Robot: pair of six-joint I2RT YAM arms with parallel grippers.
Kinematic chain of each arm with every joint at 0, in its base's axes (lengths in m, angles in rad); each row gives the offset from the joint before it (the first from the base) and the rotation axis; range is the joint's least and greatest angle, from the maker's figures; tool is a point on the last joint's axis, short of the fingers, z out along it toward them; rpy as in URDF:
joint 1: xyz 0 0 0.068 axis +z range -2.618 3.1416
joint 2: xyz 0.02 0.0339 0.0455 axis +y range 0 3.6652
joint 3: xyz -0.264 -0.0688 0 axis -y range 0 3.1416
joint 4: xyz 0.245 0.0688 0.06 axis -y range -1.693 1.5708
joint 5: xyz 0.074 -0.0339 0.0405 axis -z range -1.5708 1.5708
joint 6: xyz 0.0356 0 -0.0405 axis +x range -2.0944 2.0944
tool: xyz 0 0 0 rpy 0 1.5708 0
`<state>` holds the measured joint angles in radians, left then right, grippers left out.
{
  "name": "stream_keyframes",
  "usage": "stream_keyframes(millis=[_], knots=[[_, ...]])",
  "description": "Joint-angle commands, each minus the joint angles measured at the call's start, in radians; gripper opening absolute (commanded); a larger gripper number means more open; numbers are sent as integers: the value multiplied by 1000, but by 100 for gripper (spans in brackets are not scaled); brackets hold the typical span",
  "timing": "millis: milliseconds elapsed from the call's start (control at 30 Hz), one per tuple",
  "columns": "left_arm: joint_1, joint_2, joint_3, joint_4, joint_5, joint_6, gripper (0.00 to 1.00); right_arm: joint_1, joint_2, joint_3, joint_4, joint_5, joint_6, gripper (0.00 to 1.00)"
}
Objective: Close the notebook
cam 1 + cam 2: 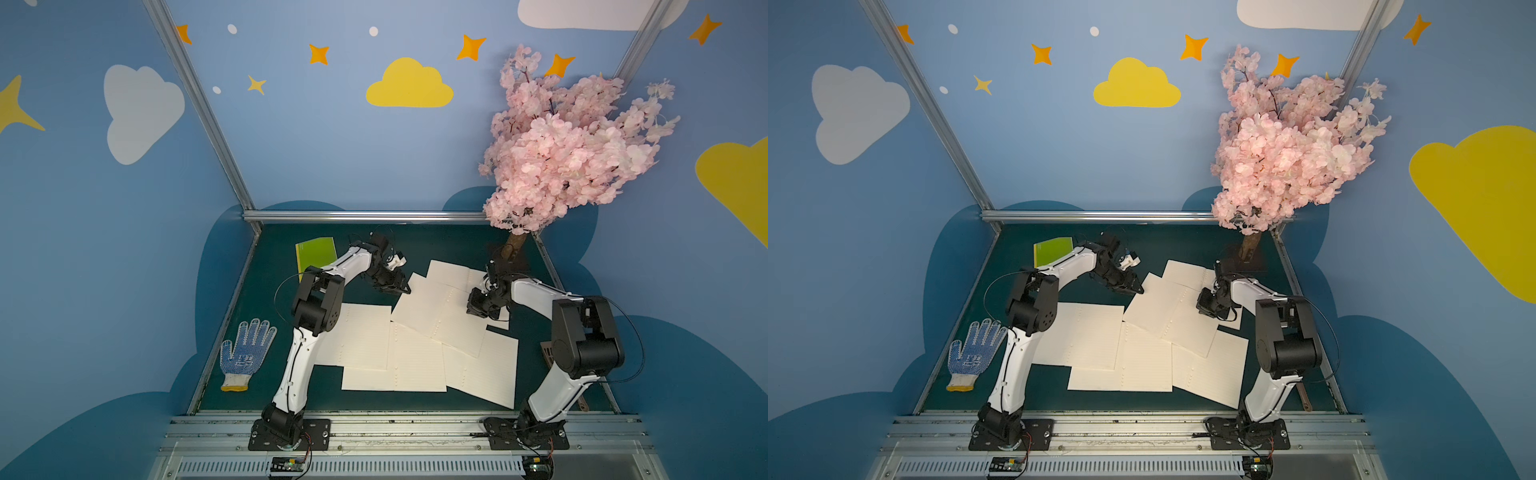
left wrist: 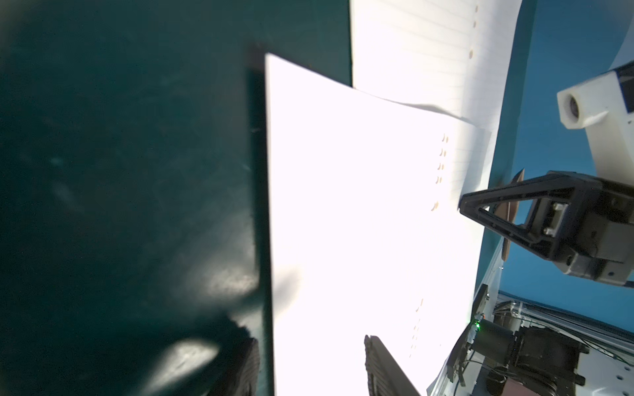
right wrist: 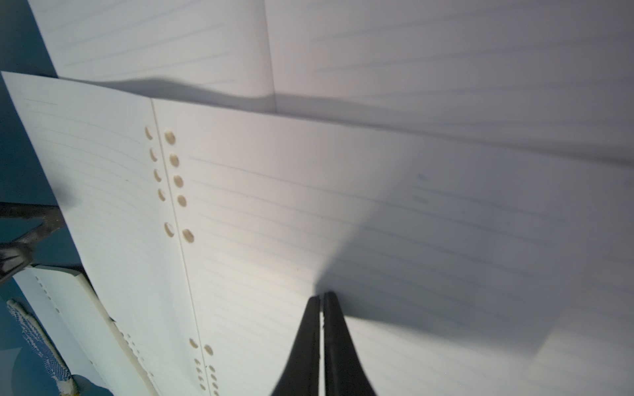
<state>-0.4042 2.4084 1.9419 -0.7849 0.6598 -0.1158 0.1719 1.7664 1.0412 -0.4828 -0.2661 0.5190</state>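
An open notebook (image 1: pixel 436 309) with white lined pages and punched holes lies tilted on the green table (image 1: pixel 440 245), in both top views between my two grippers. My left gripper (image 1: pixel 404 287) is at its left edge. In the left wrist view this gripper (image 2: pixel 308 339) is open and straddles the page's outer edge (image 2: pixel 271 205): one finger (image 2: pixel 248 363) is over the table, the other finger (image 2: pixel 380 367) is over the bright page. My right gripper (image 3: pixel 322 295) is shut, its tips resting on the right-hand page (image 3: pixel 377 212); in a top view it (image 1: pixel 1206 309) sits over that page.
Other open notebooks overlap around it: one behind (image 1: pixel 451 270), one left (image 1: pixel 361 340), one in front (image 1: pixel 415 365), one front right (image 1: pixel 482 368). A green book (image 1: pixel 316 253) lies back left, a dotted glove (image 1: pixel 245 353) far left, a pink blossom tree (image 1: pixel 561 153) back right.
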Motion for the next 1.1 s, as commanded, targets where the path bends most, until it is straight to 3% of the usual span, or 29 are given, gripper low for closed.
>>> stream_keyframes(millis=[0, 733, 1067], knots=[[-7, 29, -5, -37, 59, 23, 52, 1, -2, -13, -7, 8, 1, 9], [-12, 15, -15, -7, 216, 23, 48, 1, -4, -12, -8, 7, 1, 9], [-10, -9, -39, -3, 181, 24, 33, 3, -8, -14, -5, 6, 1, 9]])
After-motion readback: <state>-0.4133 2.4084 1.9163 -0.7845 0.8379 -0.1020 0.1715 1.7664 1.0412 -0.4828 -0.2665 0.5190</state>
